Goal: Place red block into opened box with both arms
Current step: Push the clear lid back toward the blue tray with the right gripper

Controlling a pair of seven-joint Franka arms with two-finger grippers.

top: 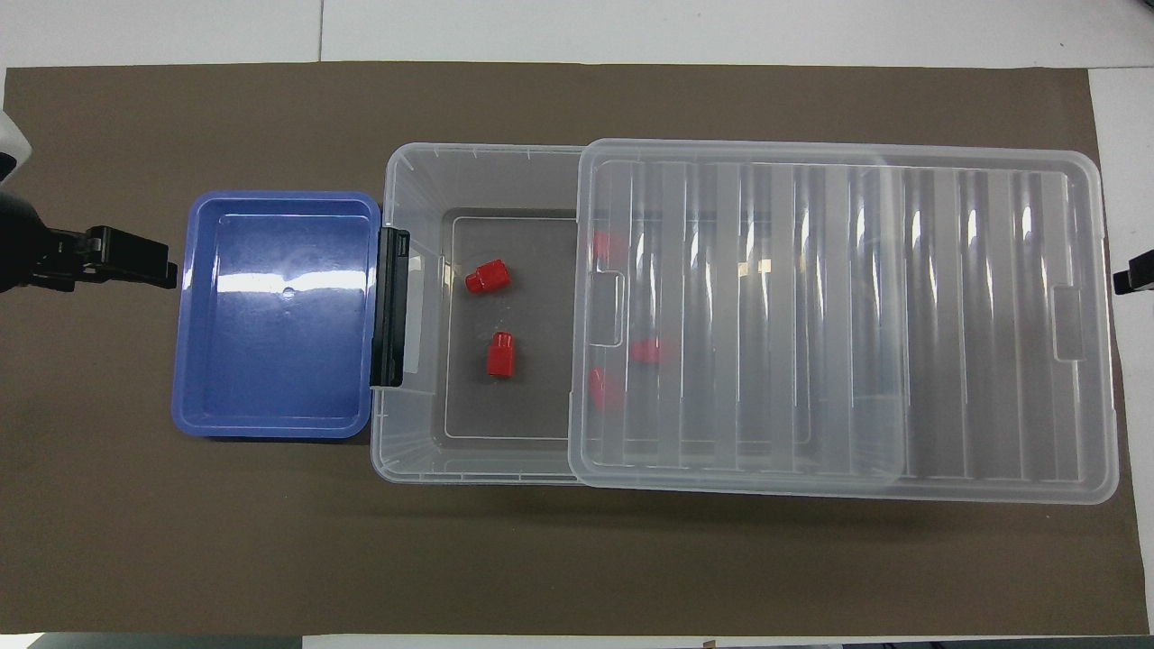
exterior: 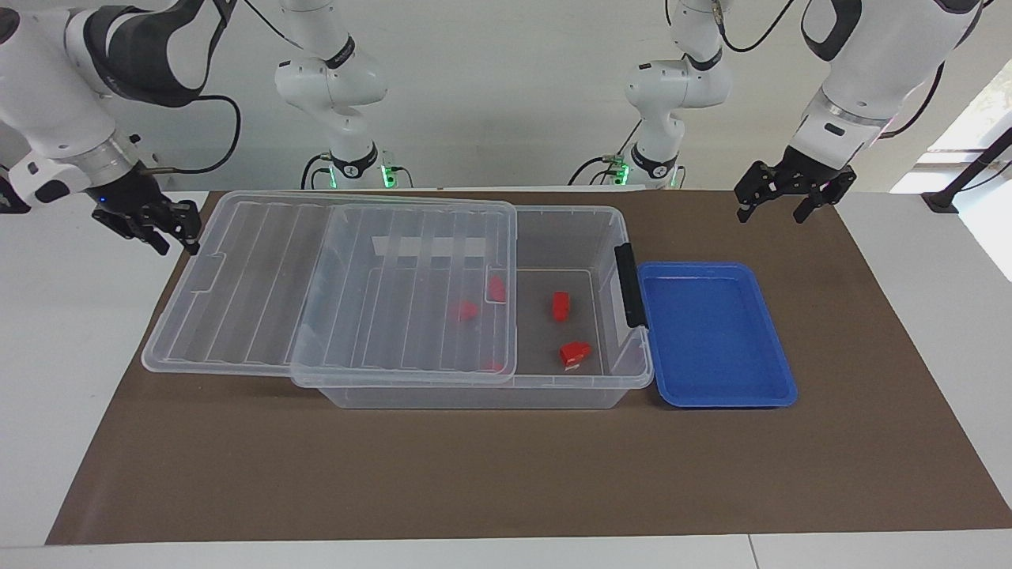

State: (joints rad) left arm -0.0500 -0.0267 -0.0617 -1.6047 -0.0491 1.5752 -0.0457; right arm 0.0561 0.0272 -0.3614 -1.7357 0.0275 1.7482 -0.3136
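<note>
The red block (exterior: pixel 560 306) (top: pixel 499 353) lies on the floor of the box (exterior: pixel 569 212) (top: pixel 478 150), in its uncovered end. A second red block with a white patch (exterior: pixel 575 353) (top: pixel 487 277) lies close by. More red blocks show dimly under the ribbed lid (exterior: pixel 332 284) (top: pixel 838 315). The lid is slid toward the right arm's end and covers most of the box. My left gripper (exterior: pixel 771 209) (top: pixel 153 266) hangs open and empty over the mat, beside the blue tray. My right gripper (exterior: pixel 174 231) (top: pixel 1131 275) is just off the lid's end edge and holds nothing.
An empty shallow blue tray (exterior: pixel 711 266) (top: pixel 270 424) sits against the box's black clip handle (exterior: pixel 626 284), toward the left arm's end. A brown mat (exterior: pixel 506 474) covers the table under everything. White table shows at both ends.
</note>
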